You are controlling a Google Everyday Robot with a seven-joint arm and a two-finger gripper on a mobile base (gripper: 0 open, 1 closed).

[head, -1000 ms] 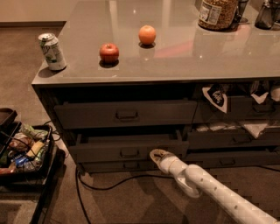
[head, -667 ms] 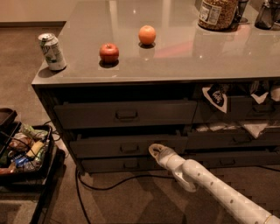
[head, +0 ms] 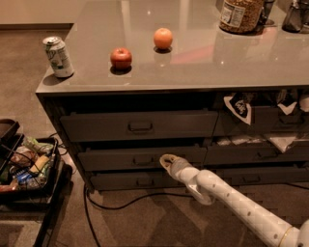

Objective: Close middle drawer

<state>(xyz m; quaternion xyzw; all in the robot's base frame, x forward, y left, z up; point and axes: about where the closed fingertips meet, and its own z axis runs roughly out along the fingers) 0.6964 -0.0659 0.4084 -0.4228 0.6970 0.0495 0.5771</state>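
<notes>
The middle drawer (head: pixel 116 157) is a wide dark grey drawer with a small rectangular handle (head: pixel 143 160), between a taller top drawer (head: pixel 140 125) and a slimmer bottom drawer (head: pixel 137 182). Its front stands slightly out, about level with the others. My gripper (head: pixel 166 161) on the white arm (head: pixel 231 202) reaches in from the lower right and touches the middle drawer's front just right of the handle.
On the counter (head: pixel 203 62) stand a soda can (head: pixel 58 56), a red apple (head: pixel 120 58), an orange (head: pixel 163 38) and a jar (head: pixel 240 14). A black bin of snacks (head: pixel 26 166) sits on the floor at left. A cable (head: pixel 125 202) lies below. Right-hand drawers (head: pixel 270 140) hold bags.
My gripper has moved left and slightly up along the middle drawer's front, closer to the handle. The drawer front has moved further in.
</notes>
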